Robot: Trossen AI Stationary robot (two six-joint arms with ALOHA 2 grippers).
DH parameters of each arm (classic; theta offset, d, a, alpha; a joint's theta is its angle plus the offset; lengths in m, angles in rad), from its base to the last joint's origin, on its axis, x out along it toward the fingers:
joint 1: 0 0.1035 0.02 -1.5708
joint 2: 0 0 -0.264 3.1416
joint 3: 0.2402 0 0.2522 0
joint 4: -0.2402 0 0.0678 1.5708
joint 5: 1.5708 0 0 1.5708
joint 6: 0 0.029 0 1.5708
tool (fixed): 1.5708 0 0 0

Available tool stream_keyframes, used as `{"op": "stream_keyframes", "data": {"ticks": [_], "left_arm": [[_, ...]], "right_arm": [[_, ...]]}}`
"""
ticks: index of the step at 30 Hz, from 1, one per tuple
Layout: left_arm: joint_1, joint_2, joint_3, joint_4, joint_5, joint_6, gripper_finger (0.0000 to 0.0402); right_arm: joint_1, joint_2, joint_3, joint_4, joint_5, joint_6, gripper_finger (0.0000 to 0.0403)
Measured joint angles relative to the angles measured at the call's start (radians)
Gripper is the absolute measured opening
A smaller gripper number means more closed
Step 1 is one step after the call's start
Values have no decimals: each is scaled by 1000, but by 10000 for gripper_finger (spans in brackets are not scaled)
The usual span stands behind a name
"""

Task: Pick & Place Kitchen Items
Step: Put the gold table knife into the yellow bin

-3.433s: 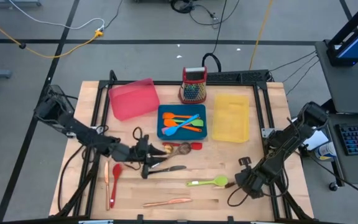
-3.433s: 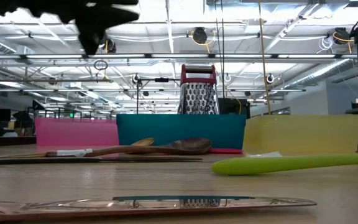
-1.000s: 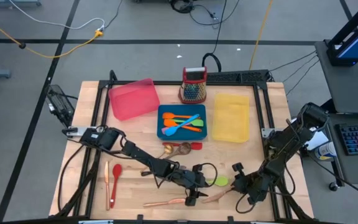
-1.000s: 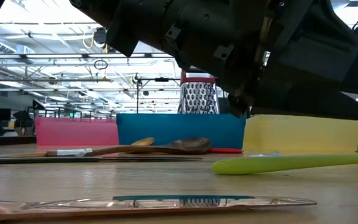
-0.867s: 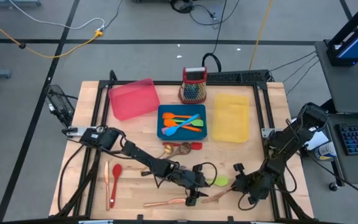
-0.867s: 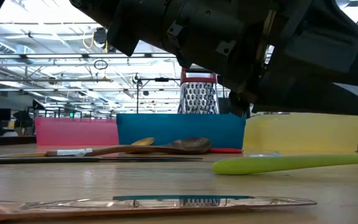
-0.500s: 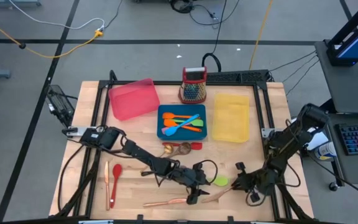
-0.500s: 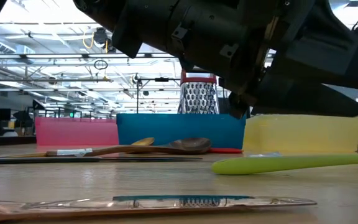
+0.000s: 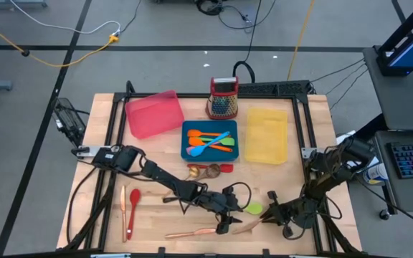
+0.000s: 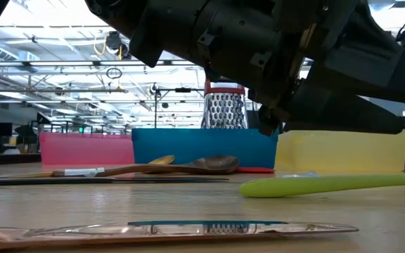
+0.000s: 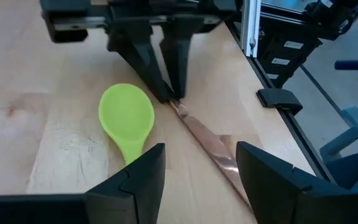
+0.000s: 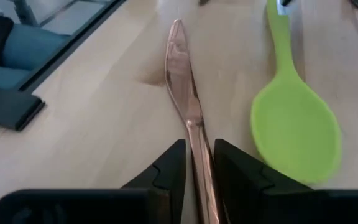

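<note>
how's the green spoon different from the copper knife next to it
The green spoon is bright lime and matte with a broad rounded bowl; the copper knife is shiny metal, slim and tapering to a point. The right gripper is closed on the copper knife's handle, while nothing grips the green spoon. Both lie flat, side by side, on the wooden table.

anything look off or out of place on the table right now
Only the pink tray stands out: it sits skewed to the table edge, while the blue tray and yellow tray lie square. Otherwise, the right end effector is closed on a copper knife beside the green spoon.
</note>
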Motion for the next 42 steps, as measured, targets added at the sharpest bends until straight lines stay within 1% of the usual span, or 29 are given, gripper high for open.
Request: {"op": "stream_keyframes", "data": {"ticks": [3,8,13,15,20,24,29,32,38,42], "left_arm": [[6,0,0,0,0,0,202],[8,0,0,0,1,-15,202],[8,0,0,0,5,-20,202],[8,0,0,0,27,-22,202],[4,0,0,-1,40,-77,202],[-5,0,0,-1,51,-88,202],[-16,0,0,-4,81,-158,202],[-21,0,0,-4,89,-159,202],[-10,0,0,-26,80,-147,202],[9,0,-1,-79,69,-153,202]], "right_arm": [[0,50,1,57,6,-22,73],[0,94,1,116,16,-54,30],[-8,101,-2,149,13,-122,30],[-14,104,-5,172,11,-142,30],[-31,110,-7,236,-10,-161,30],[-35,112,-7,277,40,-201,30],[-35,111,-6,322,117,-241,30],[-35,110,-6,357,159,-280,30],[-47,110,-7,435,172,-350,31],[-47,110,0,441,172,-370,32]]}}
